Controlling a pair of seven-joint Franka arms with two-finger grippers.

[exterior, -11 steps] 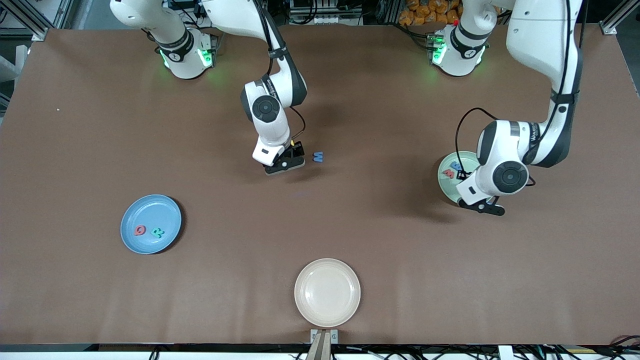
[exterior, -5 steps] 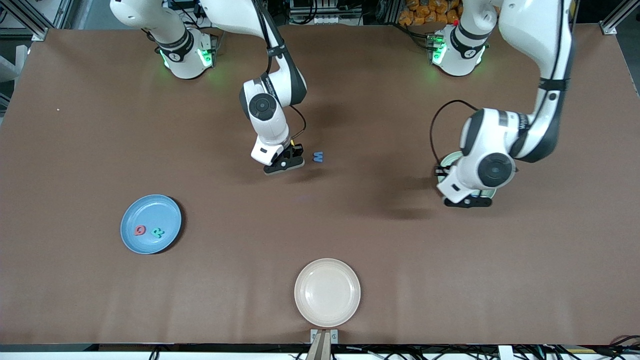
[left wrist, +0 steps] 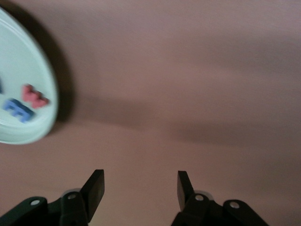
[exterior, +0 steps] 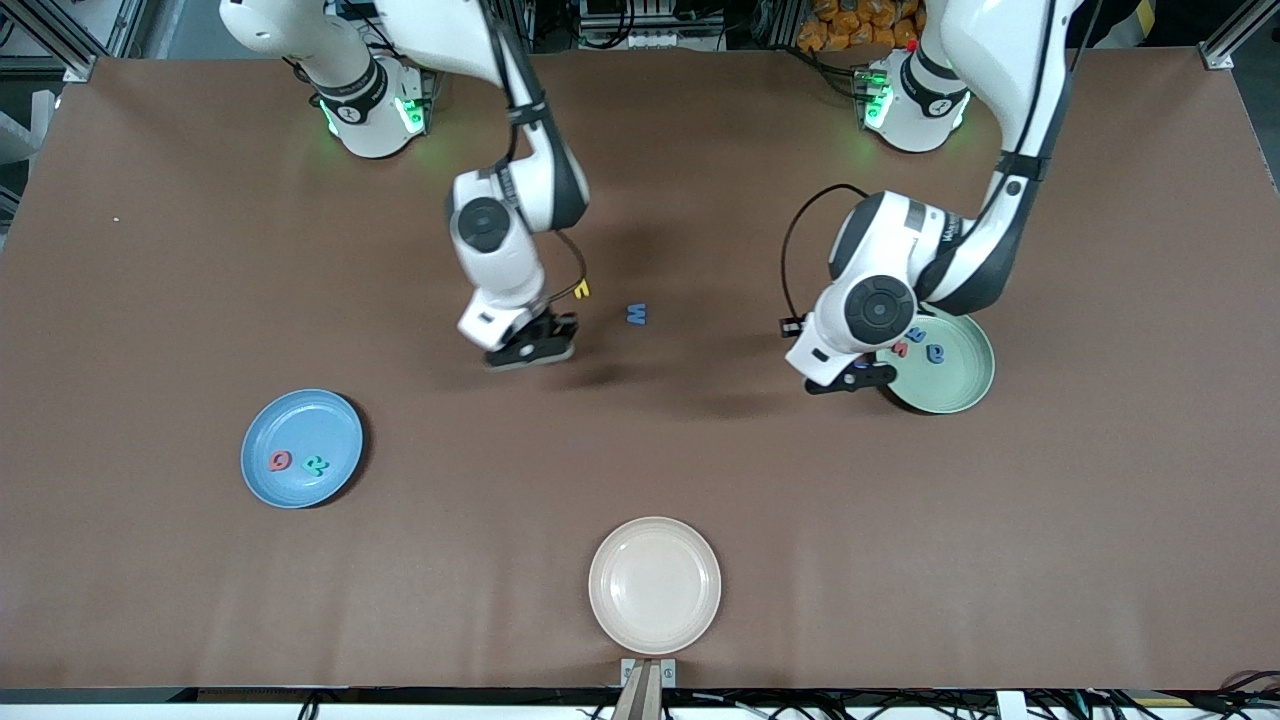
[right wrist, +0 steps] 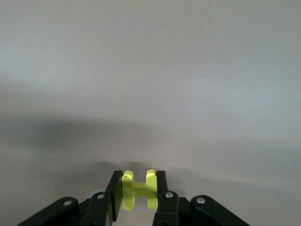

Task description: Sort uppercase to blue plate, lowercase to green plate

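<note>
My right gripper (exterior: pixel 530 350) is up over the bare table, shut on the yellow uppercase H (right wrist: pixel 139 189); in the right wrist view the right gripper (right wrist: pixel 138 175) has its fingers pressed against the H's two uprights. A blue uppercase M (exterior: pixel 636 314) and a tiny yellow lowercase letter (exterior: pixel 581 290) lie on the table close by. The blue plate (exterior: pixel 300 405) holds a red Q (exterior: pixel 280 461) and a teal R (exterior: pixel 316 465). The green plate (exterior: pixel 965 385) holds a red w (exterior: pixel 900 349), a blue m (exterior: pixel 915 334) and a round blue letter (exterior: pixel 936 353). My left gripper (exterior: pixel 850 378) stands open beside that plate's edge, empty.
A cream plate (exterior: pixel 654 585) with nothing on it sits near the table's edge closest to the front camera. The left wrist view shows the green plate (left wrist: pixel 28 56) with the red w (left wrist: pixel 34 96) and blue m (left wrist: pixel 19 109), and brown table under the left gripper (left wrist: pixel 140 188).
My right gripper has shut on the yellow H and carried it off toward the blue plate's end. The left arm has swung off the green plate toward the table's middle, uncovering its letters.
</note>
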